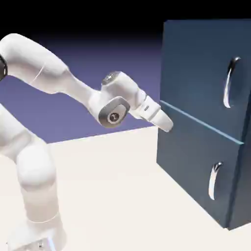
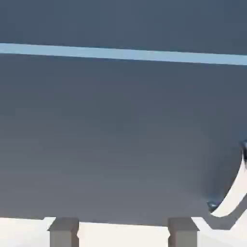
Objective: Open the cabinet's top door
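Observation:
The dark-blue cabinet [image 1: 244, 171] stands at the exterior view's right. Its top door [image 1: 196, 63] is flat and closed, with a long curved silver handle [image 1: 229, 82] near its right side. My gripper [image 1: 167, 125] is at the cabinet's left front edge, level with the light-blue seam [image 1: 201, 122] between the two doors and well left of the handle. In the hand view my gripper [image 2: 123, 232] is open, and both grey fingertips [image 2: 62, 231] have nothing between them. A strip of the top door [image 2: 120, 21] shows above the seam [image 2: 120, 54].
The lower door [image 1: 191, 164] with its shorter silver handle [image 1: 214, 181] is closed; it fills most of the hand view, with that handle [image 2: 235, 195] at the right edge. The white table [image 1: 112, 191] spreads in front of the cabinet.

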